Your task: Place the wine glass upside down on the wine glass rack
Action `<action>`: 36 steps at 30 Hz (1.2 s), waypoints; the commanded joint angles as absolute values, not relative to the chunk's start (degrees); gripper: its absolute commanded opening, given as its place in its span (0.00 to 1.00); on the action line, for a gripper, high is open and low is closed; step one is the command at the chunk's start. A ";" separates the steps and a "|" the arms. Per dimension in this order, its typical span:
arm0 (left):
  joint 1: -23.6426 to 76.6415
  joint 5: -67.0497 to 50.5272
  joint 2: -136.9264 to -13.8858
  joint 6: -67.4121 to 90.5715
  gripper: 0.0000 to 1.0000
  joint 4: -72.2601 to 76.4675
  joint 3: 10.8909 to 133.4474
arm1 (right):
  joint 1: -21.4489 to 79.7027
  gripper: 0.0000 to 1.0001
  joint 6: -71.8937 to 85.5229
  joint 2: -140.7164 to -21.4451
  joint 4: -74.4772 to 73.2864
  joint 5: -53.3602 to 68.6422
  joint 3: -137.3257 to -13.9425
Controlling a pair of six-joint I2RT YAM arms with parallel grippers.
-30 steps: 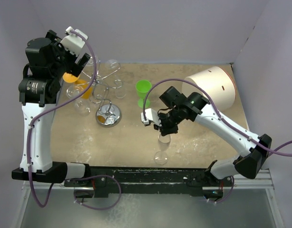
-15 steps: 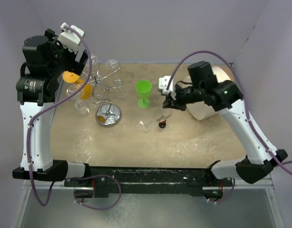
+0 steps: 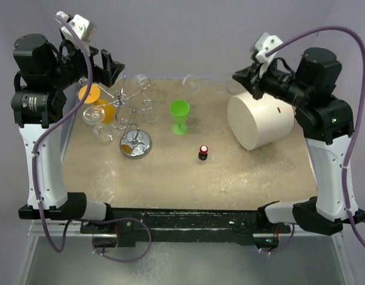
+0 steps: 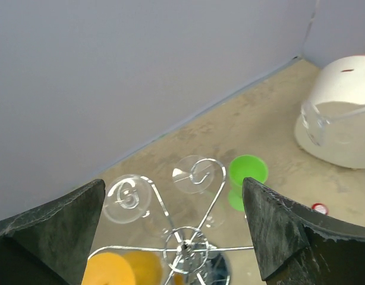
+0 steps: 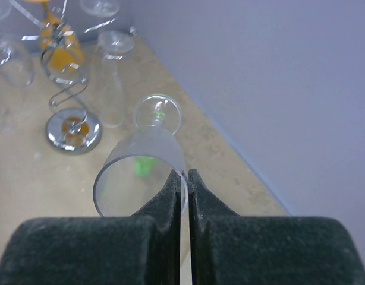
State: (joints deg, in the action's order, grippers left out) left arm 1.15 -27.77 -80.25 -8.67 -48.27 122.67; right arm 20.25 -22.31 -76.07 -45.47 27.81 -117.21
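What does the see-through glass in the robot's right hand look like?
The wine glass is clear and empty, made of what looks like glass or plastic. It has a wide open bowl, a thin stem and a round flat foot. The right gripper pinches the bowl's rim between its shut fingers, and nothing else touches it. It is held up in the air, tipped on its side, with the foot pointing away from the gripper.

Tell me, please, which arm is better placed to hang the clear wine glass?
Left: the right gripper holds the clear wine glass by its rim; the left gripper hangs open over the silver wire rack.
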 commanded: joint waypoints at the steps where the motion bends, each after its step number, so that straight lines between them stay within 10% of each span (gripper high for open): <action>1: 0.96 -37.66 -81.20 2.37 0.98 -41.41 121.31 | 19.17 0.00 -13.28 -78.17 -37.20 20.20 -123.87; 24: 12.93 -42.62 -90.88 21.58 0.86 -26.30 115.52 | 19.16 0.00 -7.78 -82.71 -34.10 31.71 -131.31; 36: 13.44 -48.50 -90.87 27.28 0.62 -22.36 109.24 | 19.17 0.00 -8.45 -82.99 -34.77 33.92 -131.80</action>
State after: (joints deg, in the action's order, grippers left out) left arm 13.17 -45.45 -92.01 23.97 -26.85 110.74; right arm 19.27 -8.10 -84.31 -37.78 31.66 -129.54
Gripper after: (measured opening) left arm 0.644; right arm 0.019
